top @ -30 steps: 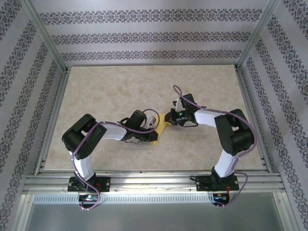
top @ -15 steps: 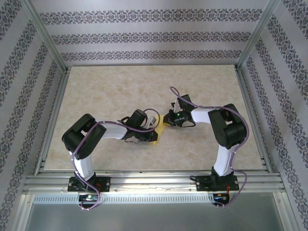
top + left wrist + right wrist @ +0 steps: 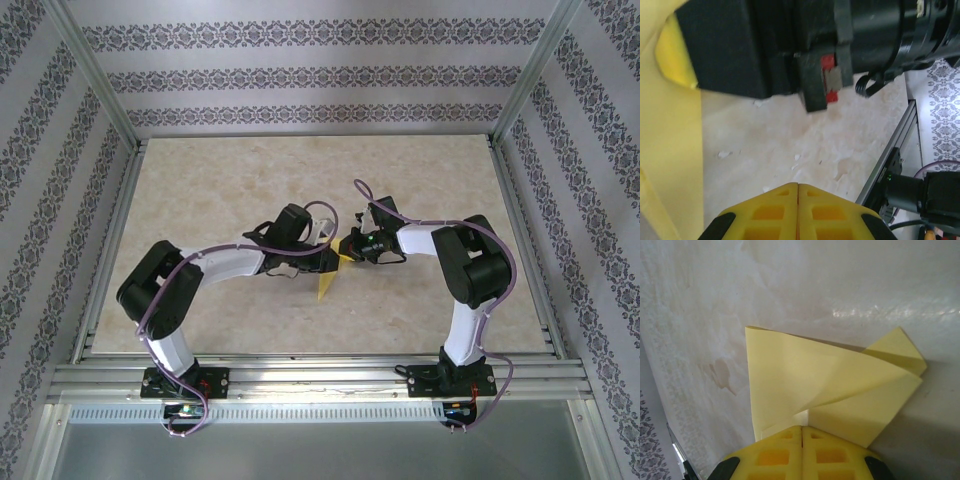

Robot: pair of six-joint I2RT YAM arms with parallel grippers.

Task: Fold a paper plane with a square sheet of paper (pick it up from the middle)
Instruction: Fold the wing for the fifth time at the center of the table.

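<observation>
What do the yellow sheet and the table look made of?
The sheet: thin matte paper, judging by sharp creases and folded flaps. The table: hard, beige, marble-patterned top with a slight sheen from glare streaks; probably laminate, possibly stone.

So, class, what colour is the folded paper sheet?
The folded paper sheet is plain pale yellow, unmarked; clearest in the right wrist view.

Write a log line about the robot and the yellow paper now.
paper: partly folded | left gripper: shut, beside paper | right gripper: shut on paper
</observation>
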